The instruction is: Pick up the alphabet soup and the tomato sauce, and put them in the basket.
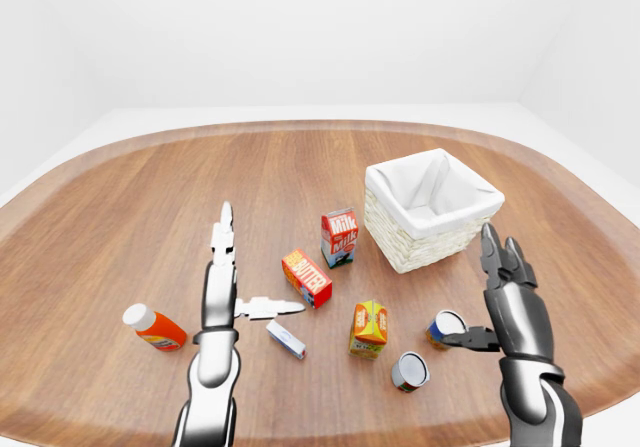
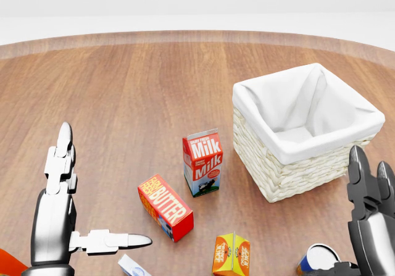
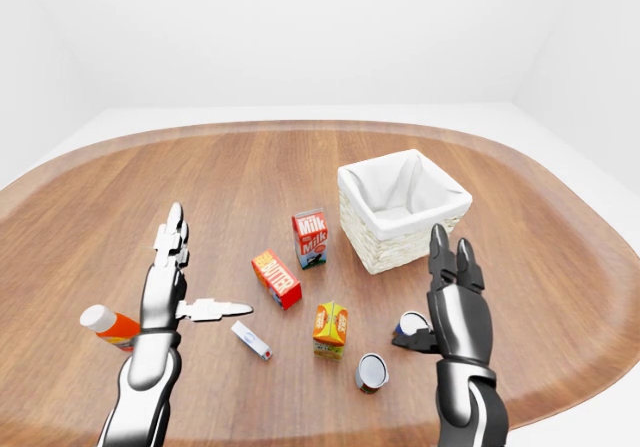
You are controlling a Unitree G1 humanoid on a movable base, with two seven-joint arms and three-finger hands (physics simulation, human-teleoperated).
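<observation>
left-eye view, right robot hand point(image 1: 492, 312) open (thumb beside a can point(image 1: 446, 326)), left robot hand point(image 1: 235, 287) spread, empty

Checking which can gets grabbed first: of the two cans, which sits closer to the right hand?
The blue-sided can, right beside the right hand's thumb. The grey can lies farther left and lower in the left-eye view.

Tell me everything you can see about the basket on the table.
The basket is square, woven of pale wicker and lined with white cloth folded over its rim. It stands upright on the wooden table and looks empty. Nothing touches it; the milk carton stands apart at its left in the left-eye view.
</observation>
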